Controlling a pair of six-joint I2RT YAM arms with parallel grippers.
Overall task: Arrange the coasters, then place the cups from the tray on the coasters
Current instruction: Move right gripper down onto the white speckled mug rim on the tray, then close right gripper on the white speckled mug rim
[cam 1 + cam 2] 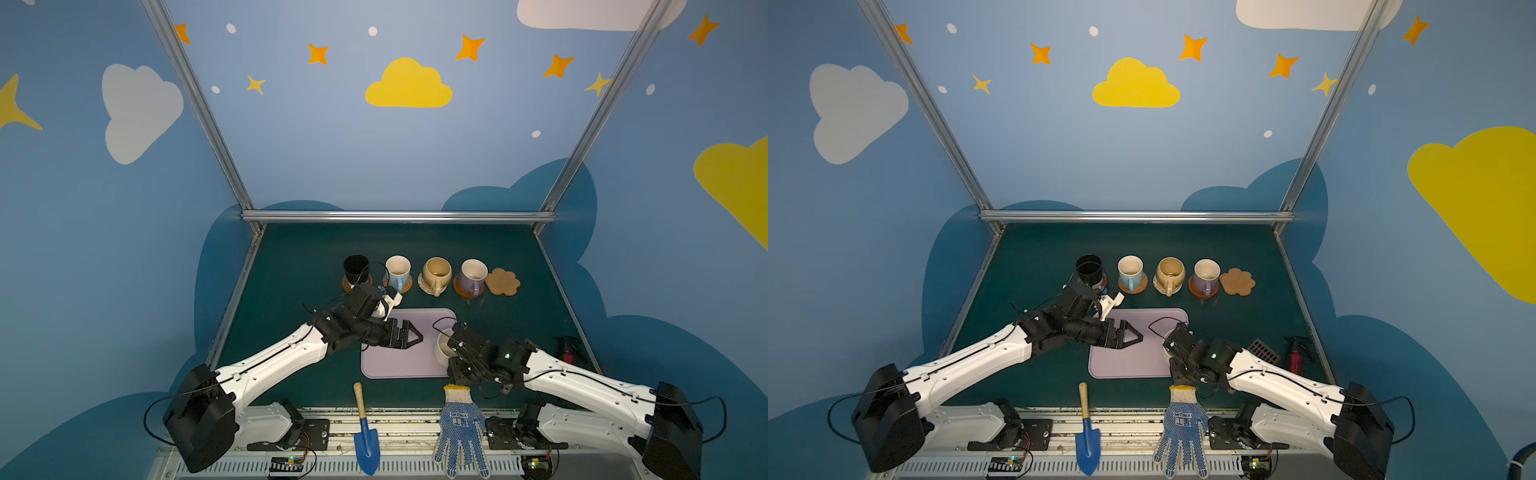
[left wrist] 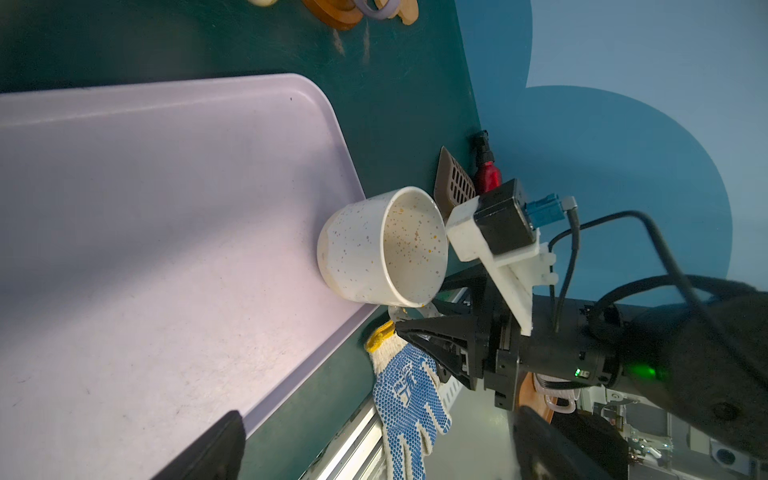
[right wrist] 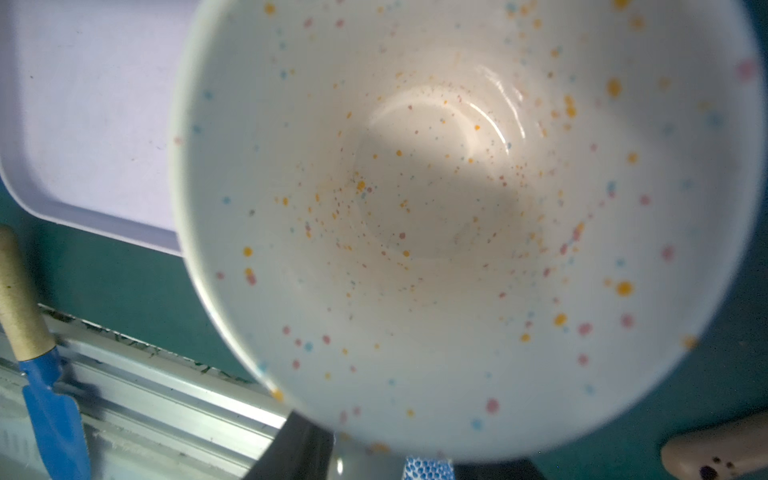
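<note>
over the lilac tray (image 1: 399, 365) the left gripper (image 1: 413, 336) hangs with its jaws wide apart and nothing in them. at the tray's 3 o'clock edge sits the speckled cup (image 2: 365, 245). the right gripper (image 2: 417, 309) has its black fingers at the cup's handle, but i cannot tell if they pinch it. past the tray at 12 o'clock, the black cup (image 1: 356, 266), blue cup (image 1: 397, 270), tan cup (image 1: 436, 272) and purple cup (image 1: 473, 272) sit on coasters (image 1: 467, 292). the cloud coaster (image 1: 503, 281) lies just beside the purple cup, at its 3 o'clock.
</note>
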